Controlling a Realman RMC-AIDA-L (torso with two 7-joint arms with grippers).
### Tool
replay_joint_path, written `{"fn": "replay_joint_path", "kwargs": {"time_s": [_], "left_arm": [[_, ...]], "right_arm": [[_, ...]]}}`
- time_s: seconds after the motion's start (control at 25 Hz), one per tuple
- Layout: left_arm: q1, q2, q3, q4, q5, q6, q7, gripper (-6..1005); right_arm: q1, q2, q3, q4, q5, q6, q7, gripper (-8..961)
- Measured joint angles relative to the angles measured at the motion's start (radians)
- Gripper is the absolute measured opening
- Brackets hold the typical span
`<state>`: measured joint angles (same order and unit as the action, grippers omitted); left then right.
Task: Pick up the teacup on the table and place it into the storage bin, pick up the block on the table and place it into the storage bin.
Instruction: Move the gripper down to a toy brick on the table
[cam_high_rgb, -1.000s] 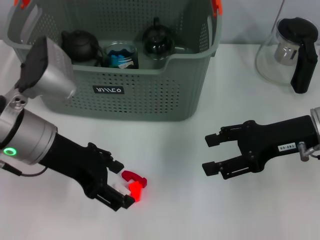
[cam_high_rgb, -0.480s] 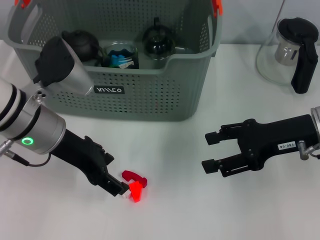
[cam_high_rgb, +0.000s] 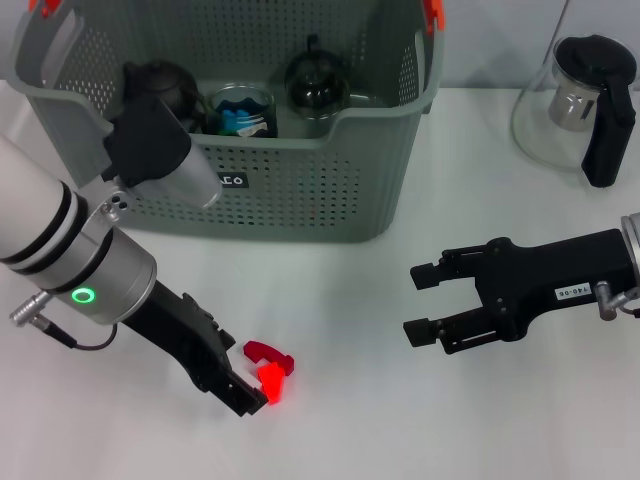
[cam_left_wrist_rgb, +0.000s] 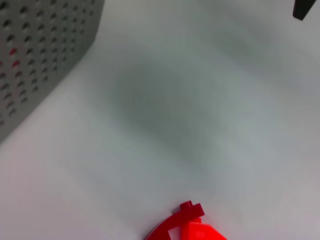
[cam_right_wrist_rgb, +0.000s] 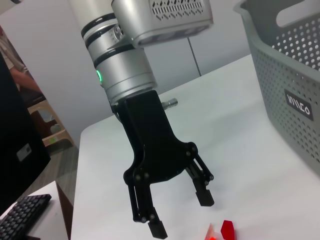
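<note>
The block (cam_high_rgb: 269, 378) is a small red piece with a darker red arch, lying on the white table; it also shows in the left wrist view (cam_left_wrist_rgb: 188, 230) and the right wrist view (cam_right_wrist_rgb: 226, 228). My left gripper (cam_high_rgb: 247, 379) (cam_right_wrist_rgb: 182, 214) is low over the table and open, with the block just off its fingertips and not held. The storage bin (cam_high_rgb: 300, 190) stands at the back. A glass teacup (cam_high_rgb: 242, 108) with a blue inside sits in it. My right gripper (cam_high_rgb: 413, 306) hovers open and empty at the right.
Two dark teapots (cam_high_rgb: 158, 88) (cam_high_rgb: 316, 82) stand in the bin on either side of the cup. A glass pitcher (cam_high_rgb: 580, 100) with a black handle is at the back right. Bare white table lies between the two grippers.
My left arm has swung its wrist to the right while the gripper came down by the block, which has not moved. The right arm is still.
</note>
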<state>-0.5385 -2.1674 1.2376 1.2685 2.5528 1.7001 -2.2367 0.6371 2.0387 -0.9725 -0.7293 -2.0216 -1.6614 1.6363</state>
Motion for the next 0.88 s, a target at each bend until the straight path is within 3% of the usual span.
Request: {"fn": "replay_joint_path", "kwargs": {"time_s": [0.6,0.88], "left_arm": [[-0.003,0.001,0.010,-0.052,0.006,-0.048,0.121,922],[-0.015,0.000,0.019,-0.047,0.066,-0.064,0.077,922]], "right_arm": [[-0.005,-0.003,0.000,-0.005,-0.002,-0.008,0.000,865],[-0.003,-0.001,0.000,-0.003,0.000,-0.001,0.005,865]]}}
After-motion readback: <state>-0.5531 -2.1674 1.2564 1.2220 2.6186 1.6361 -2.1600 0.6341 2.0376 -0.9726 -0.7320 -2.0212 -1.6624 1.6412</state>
